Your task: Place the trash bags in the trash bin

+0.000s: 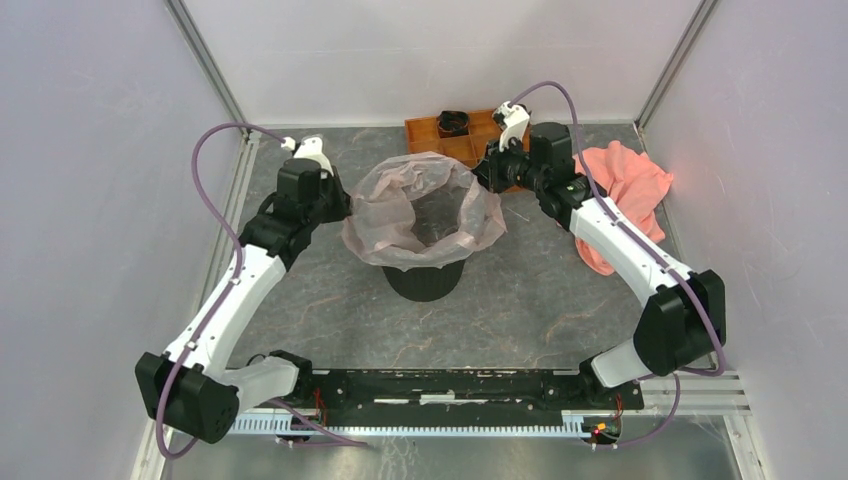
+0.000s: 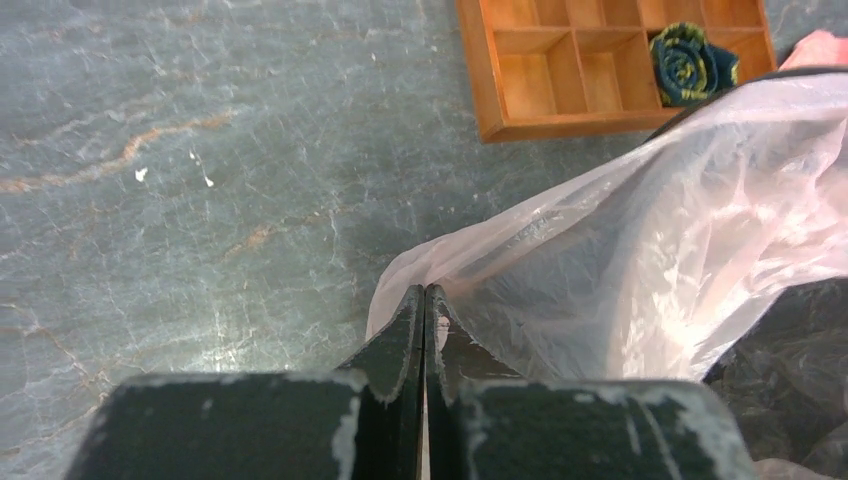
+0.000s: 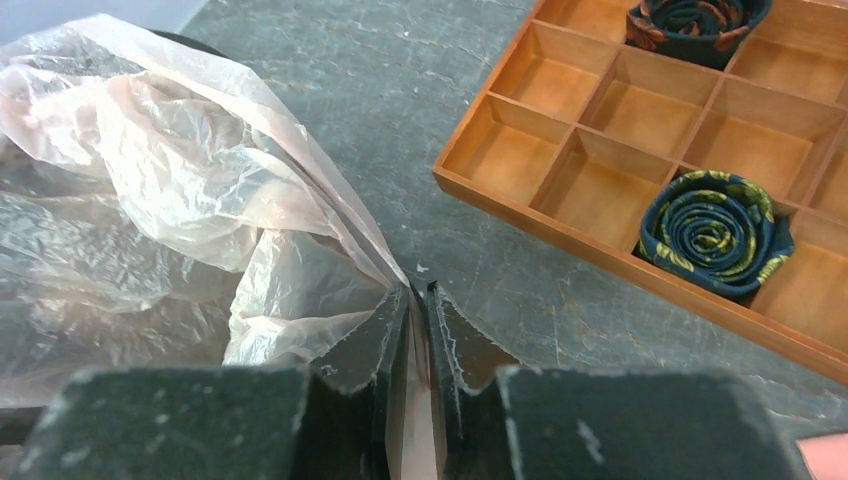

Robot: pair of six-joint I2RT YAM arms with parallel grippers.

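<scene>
Along the near edge of the desk (image 1: pixel 330 320), the two arm bases are seen side by side. Farther in, at the middle of the desk, the black trash bin (image 1: pixel 425 283) is stood upright. The pale pink, translucent trash bag (image 1: pixel 385 220) is spread wide over its top, so that only the bin's lower part is seen from above. The bag's mouth is turned upward and its crinkled edges are flared out to both sides. Whether the film lies around the rim or merely above it cannot be told.

The left end effector (image 2: pixel 424 296) is closed tight on the bag's left edge, a fold of film being pinched between its fingers. The right end effector (image 3: pixel 420 295) is closed on the bag's right edge, thin film being caught in the narrow slit between its fingers.

Beyond the bin, an orange compartment tray (image 1: pixel 425 133) is set near the back wall. A roll of dark patterned fabric (image 3: pixel 715 232) is lodged in one compartment, and a second roll (image 3: pixel 697 18) in one farther back. Right of the tray, a salmon-pink cloth (image 1: pixel 635 190) is heaped, partly hidden by the right arm.
</scene>
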